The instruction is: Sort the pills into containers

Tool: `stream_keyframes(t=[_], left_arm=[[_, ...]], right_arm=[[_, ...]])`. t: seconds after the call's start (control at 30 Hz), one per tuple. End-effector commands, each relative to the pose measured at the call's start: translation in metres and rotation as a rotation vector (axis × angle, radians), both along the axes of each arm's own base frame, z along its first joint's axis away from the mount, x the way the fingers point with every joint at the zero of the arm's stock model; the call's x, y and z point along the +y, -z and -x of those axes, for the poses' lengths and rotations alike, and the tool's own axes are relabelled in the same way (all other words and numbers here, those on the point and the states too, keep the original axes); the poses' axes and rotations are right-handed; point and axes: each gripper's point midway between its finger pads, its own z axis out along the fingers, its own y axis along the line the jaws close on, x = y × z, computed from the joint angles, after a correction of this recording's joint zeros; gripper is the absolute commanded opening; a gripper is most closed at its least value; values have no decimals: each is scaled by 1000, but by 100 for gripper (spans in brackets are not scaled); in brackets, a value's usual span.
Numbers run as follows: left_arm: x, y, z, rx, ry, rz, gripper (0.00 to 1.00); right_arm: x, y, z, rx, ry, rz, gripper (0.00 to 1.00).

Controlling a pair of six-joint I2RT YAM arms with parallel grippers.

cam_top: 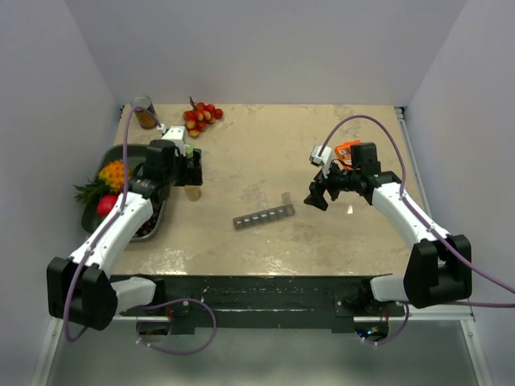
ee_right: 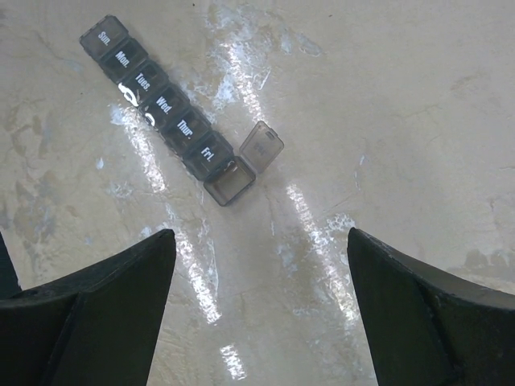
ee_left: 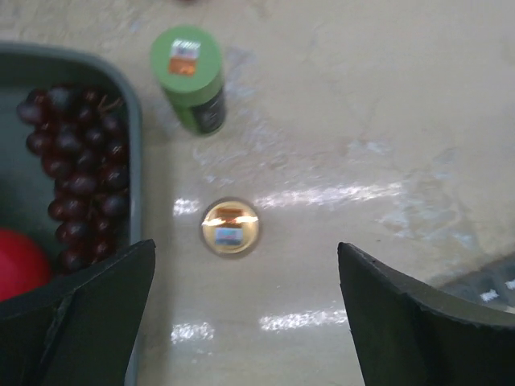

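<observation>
Pill bottle [ee_left: 231, 227] stands upright on the table [ee_left: 362, 121]. From above in the L wrist view it's a small round clear thing w/ yellowish-tan contents. It sits just ahead of the left gripper [ee_left: 241, 322], in line w/ the gap betw. the fingers, touching neither. L jaws are spread wide, nothing held. Further ahead of that gripper, a bit to its left, a green-capped bottle [ee_left: 189, 72] stands upright. Off its left finger's side is a dark tray [ee_left: 133, 121] w/ dark grapes [ee_left: 76, 169] and sth red [ee_left: 16, 261]. Containers = one dark-grey strip [ee_right: 157, 112] of day-labelled compartments, flat on the table ahead of the right gripper [ee_right: 261, 314] and running off to its left. Lids Sun. thru Fri. are down. The end compartment [ee_right: 229, 183], nearest the gripper, is open w/ its lid [ee_right: 261, 147] flipped back; can't tell if anything's in it. R jaws are also wide apart, empty, clear of the strip. In the top view the strip lies betw. the two grippers, nearer the R one. An orange packet [cam_top: 348, 148] sits just behind the R wrist; red-yellow berries [cam_top: 201, 115] are well beyond the L gripper at the far edge.
</observation>
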Motion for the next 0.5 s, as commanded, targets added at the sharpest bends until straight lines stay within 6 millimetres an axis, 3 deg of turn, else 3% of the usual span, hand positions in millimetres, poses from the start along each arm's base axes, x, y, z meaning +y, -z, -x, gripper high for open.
stream_keyframes(t=[0.0, 0.47], left_arm=[[34, 36, 1, 185, -164, -38, 97], [19, 76, -35, 299, -104, -65, 74]], right_arm=[[4, -16, -1, -48, -31, -29, 89], [5, -10, -1, -24, -41, -33, 88]])
